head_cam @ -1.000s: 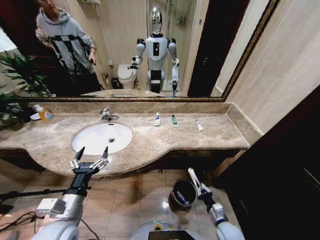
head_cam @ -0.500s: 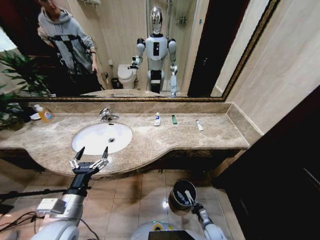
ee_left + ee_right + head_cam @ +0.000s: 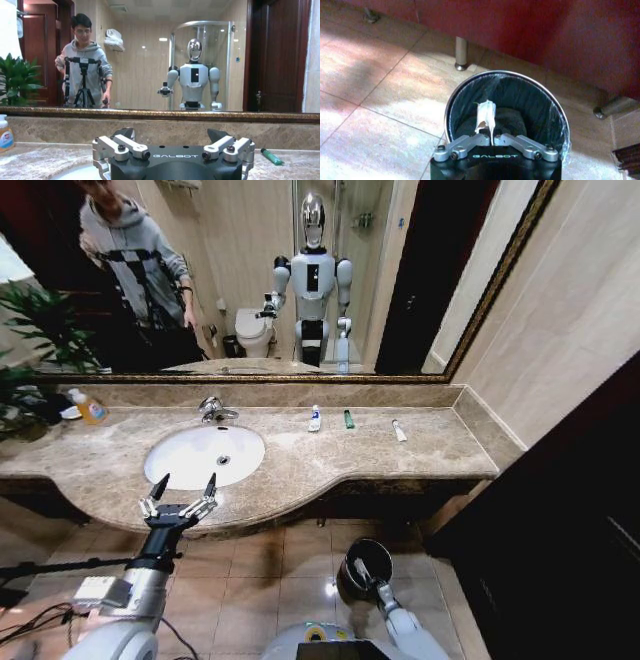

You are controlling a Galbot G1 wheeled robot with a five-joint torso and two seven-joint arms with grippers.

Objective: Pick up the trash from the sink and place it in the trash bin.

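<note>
A: What is seen in the trash bin?

B: A dark liner is seen inside its shiny round rim. The right gripper is held right over the opening, and its fingers are pressed together on a thin white strip. The strip stands upright and looks torn at one edge. In the head view the trash bin is seen on the tiled floor under the bench, with the right gripper at its mouth.

A: And what is seen in the sink?

B: A white oval bowl with a drain in the middle is seen, and a chrome faucet behind it. No small things can be made out inside it.

A: Where is the other trash?

B: Three small tubes are laid on the bench near the mirror: a white tube with a blue mark, a green tube just beside it, and another white tube farther right. The green tube is seen in the left wrist view too.

A: And the left gripper?

B: It is held at the front edge of the bench, near the sink, with its fingers spread apart and nothing between them.
</note>
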